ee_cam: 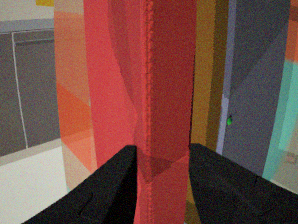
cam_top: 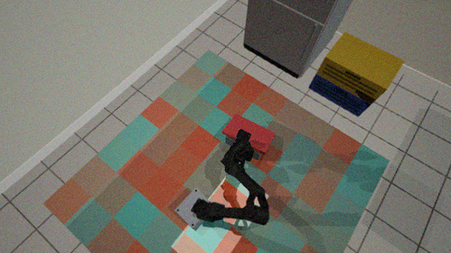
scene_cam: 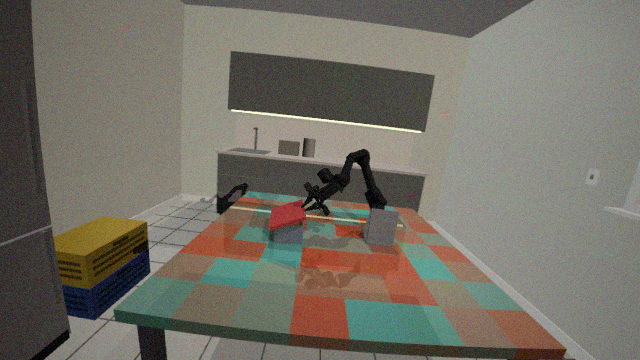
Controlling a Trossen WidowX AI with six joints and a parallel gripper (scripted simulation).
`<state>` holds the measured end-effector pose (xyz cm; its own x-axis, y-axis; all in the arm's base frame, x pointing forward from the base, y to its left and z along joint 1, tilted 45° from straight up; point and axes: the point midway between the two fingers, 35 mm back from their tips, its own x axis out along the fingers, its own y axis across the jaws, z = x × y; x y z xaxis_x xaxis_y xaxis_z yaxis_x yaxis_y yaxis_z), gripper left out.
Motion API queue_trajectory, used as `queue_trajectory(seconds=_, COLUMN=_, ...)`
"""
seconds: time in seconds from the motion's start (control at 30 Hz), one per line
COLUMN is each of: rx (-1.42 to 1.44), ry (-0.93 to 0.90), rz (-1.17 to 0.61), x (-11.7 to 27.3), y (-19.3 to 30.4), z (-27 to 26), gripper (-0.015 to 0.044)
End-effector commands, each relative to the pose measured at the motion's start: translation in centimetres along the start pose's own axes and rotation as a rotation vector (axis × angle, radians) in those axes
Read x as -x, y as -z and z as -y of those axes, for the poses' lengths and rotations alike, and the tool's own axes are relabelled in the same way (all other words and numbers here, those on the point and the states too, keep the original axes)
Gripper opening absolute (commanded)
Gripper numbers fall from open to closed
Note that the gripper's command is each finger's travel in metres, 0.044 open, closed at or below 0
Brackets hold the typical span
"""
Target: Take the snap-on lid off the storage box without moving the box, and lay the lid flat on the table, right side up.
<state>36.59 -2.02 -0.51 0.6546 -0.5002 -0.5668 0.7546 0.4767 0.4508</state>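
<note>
The red lid [cam_top: 263,138] [scene_cam: 287,215] [ee_cam: 167,75] is tilted on the grey storage box [cam_top: 257,156] [scene_cam: 287,234] [ee_cam: 252,100]. Its edge on the arm's side is raised, and its far side is low, at the box's rim. The box stands upright on the table. My gripper [scene_cam: 304,206] [ee_cam: 162,155] is shut on the raised edge of the lid, with one finger on its top and one on its side skirt. In the wrist view a brown-yellow strip shows in the gap between lid and box. Whether the far side is still snapped on is hidden.
The patchwork table [cam_top: 130,143] [scene_cam: 320,320] carries the box and the arm's grey base block [cam_top: 187,207] [scene_cam: 384,227]. The yellow crate [cam_top: 365,59] [scene_cam: 102,245] and blue crate [cam_top: 340,94] [scene_cam: 107,290] stand on the floor beyond the table, near the fridge [cam_top: 281,31] [scene_cam: 22,150].
</note>
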Motion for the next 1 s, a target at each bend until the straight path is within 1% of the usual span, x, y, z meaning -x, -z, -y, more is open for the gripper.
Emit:
queue_trajectory(seconds=0.0, rx=-0.010, ry=-0.020, rz=0.003, x=0.4, y=-0.1, z=-1.3, gripper=0.0000)
queue_trajectory(seconds=0.97, rx=-0.012, ry=-0.021, rz=0.002, x=1.8, y=-0.1, z=-5.1, gripper=0.0000)
